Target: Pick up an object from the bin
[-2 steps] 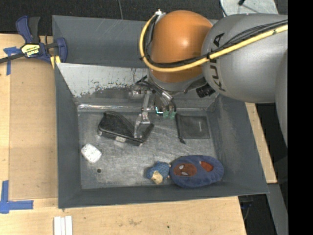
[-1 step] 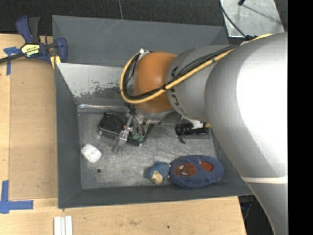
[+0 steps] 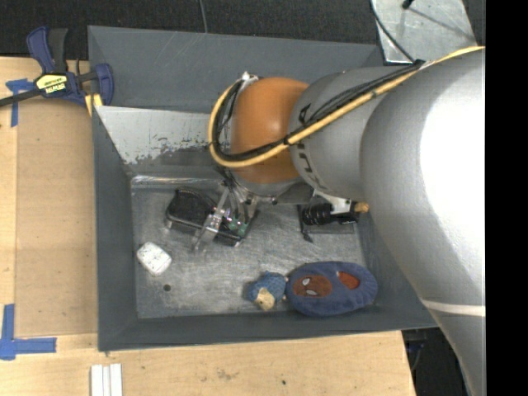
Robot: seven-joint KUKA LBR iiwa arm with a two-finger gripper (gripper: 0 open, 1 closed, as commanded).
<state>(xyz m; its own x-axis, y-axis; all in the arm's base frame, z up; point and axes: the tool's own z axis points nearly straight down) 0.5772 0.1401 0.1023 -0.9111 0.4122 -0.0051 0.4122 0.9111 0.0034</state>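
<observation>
My gripper (image 3: 221,223) reaches down below the orange wrist cover, in the left middle of the bin. A flat black object (image 3: 185,208) lies right beside it on the left, touching or nearly touching it. A small white crumpled piece (image 3: 153,258) rests on the floor further to the lower left, apart from the gripper.
A blue plush slipper with a red face (image 3: 332,287) lies along the bin's front wall, a small blue and tan toy (image 3: 265,291) at its left end. A black item with an orange tip (image 3: 328,214) sits on the right under the arm.
</observation>
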